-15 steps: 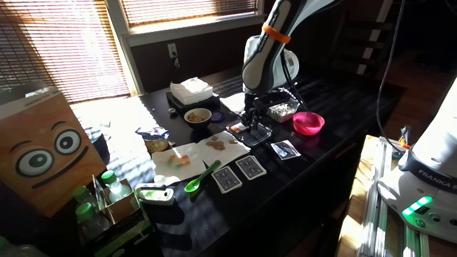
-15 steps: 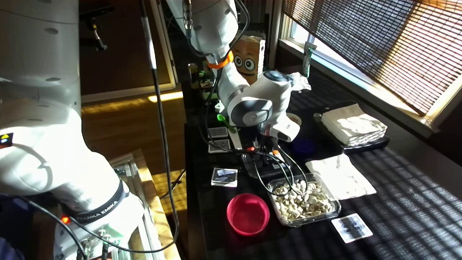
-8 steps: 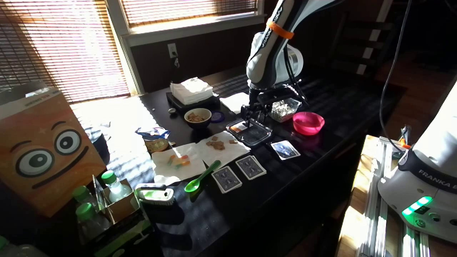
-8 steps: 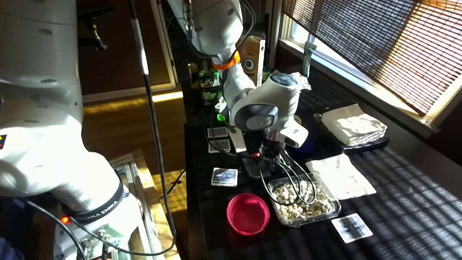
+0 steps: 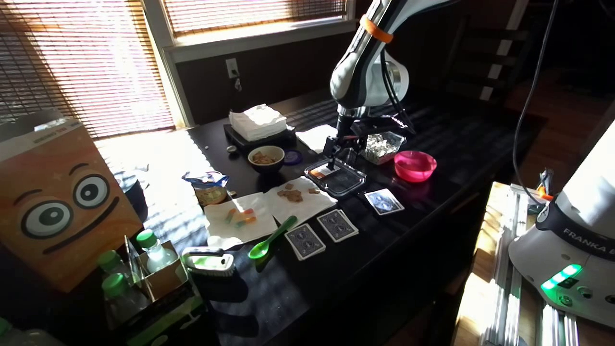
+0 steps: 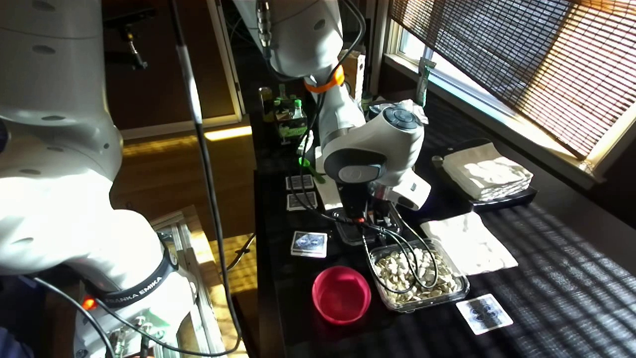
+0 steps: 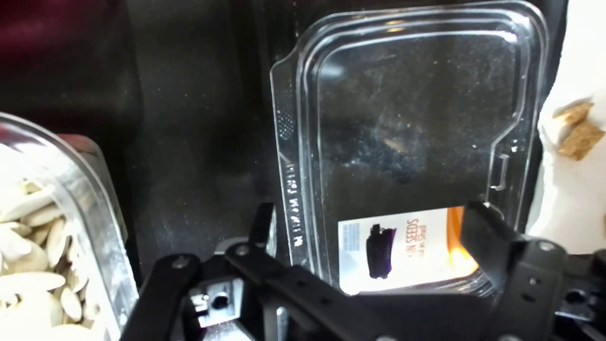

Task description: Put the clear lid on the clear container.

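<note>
Black and two-fingered, the gripper stands spread and pinches nothing. Flat on the dark table lies the rectangular clear plastic lid, near but apart from the shallow see-through plastic container. An uneven grip might bend or slide this thin lid; a low swing might spill the pale, oval seeds. The lid's rim is ridged, its corners rounded.

- My pincer points down over the clear lid.
- Right of it, farther off: the clear box, beside the pink bowl.
- Nearer, a green spoon lies left of two card stacks.
</note>
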Controlling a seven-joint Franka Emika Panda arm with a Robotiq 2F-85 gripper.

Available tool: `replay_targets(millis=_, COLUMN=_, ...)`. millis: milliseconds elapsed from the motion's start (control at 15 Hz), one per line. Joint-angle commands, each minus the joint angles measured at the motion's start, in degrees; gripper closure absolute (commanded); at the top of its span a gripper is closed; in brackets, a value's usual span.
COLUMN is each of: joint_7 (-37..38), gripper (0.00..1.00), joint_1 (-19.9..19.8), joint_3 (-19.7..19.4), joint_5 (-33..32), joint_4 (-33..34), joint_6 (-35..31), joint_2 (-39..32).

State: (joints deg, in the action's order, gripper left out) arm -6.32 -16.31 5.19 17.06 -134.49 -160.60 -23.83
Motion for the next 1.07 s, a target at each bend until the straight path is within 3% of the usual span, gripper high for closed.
replay_targets(millis=0, joint_7=-4.0, gripper=0.0, joint_1=-2.2, joint_3=1.3, joint_5=2.7, joint_4=1.5, joint_6=2.6, joint_2=-0.6)
replay_targets(millis=467, joint_7=-6.2, gripper=0.11, joint_1=-2.9, joint_3=1.1, joint_5=3.3, joint_4=3.8, joint_6=5.8, joint_2=-2.4)
replay_targets(millis=667, joint_7=-6.6, gripper=0.11, joint_1=-3.0, joint_3=0.9, joint_5=3.4, joint_4=4.7, joint_6=6.9, joint_2=-3.1)
replay_targets(millis=867, joint_7=-7.1, gripper=0.23, joint_1=-3.0, joint_3=0.9, joint_5=3.7, joint_4=5.5, joint_6=8.0, joint_2=-3.7)
replay_targets(millis=1000, joint_7=-7.3, gripper=0.38, joint_1=-3.1, joint_3=0.9, joint_5=4.0, joint_4=5.8, joint_6=8.4, joint_2=-4.0)
